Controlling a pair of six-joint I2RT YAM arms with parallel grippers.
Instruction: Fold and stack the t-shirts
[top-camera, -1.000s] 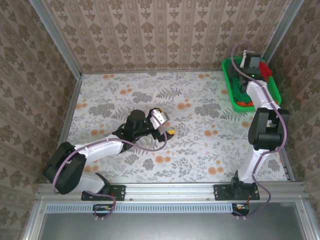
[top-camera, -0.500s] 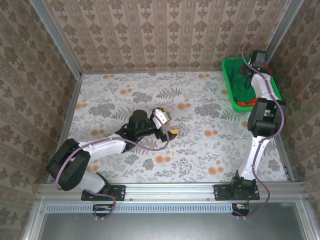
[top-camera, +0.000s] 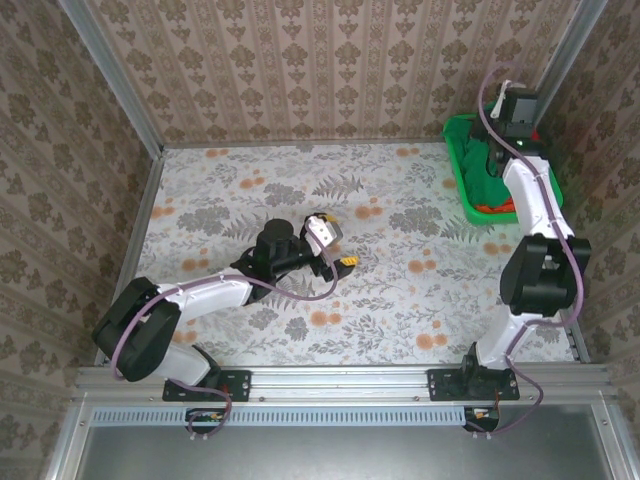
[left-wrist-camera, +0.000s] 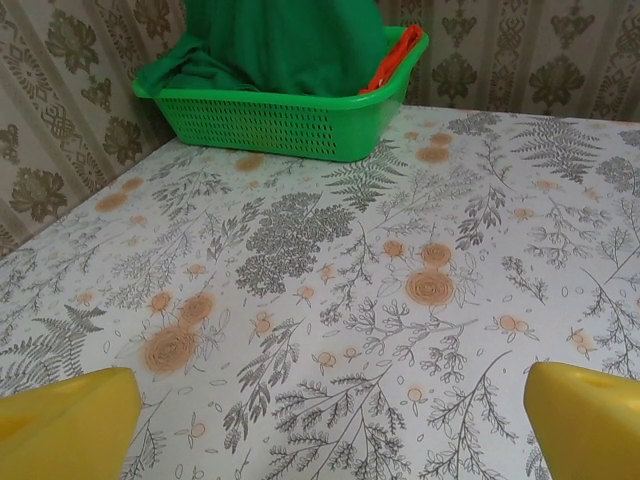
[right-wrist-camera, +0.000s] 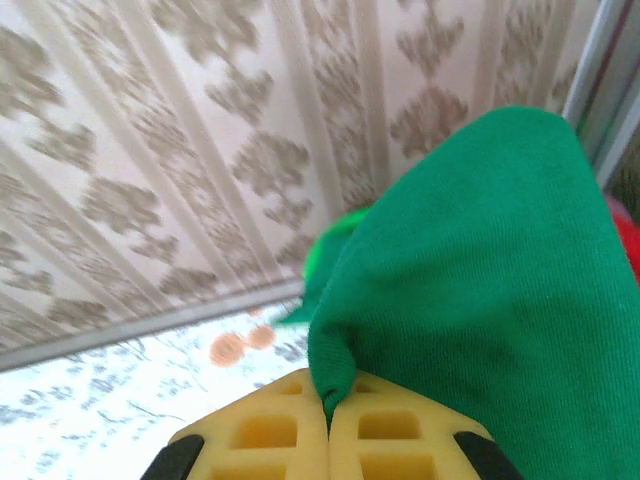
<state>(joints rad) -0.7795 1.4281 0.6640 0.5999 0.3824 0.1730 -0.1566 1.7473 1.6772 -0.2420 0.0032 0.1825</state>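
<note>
- Right gripper (right-wrist-camera: 328, 418): clamped on dark green t-shirt (right-wrist-camera: 480, 270), which hangs above the basket (top-camera: 462, 185) at the far right corner of the table (top-camera: 250, 190).
- Left gripper (left-wrist-camera: 325, 425): jaws wide, empty, mid-table.
- Step: drawing the shirt out; the next move calls for bare table to spread it on.

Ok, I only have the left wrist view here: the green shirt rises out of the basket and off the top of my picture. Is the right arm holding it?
Observer: Yes. In the right wrist view, the right gripper has its jaws shut on a pinched fold of the green shirt.
Operator: Where is that gripper over the basket?
Observer: From above, it is over the far end of the basket, with the arm reaching along the basket's length.
Operator: And where is my left arm?
Observer: The left gripper is open near the middle of the table, well clear of the basket.
</note>
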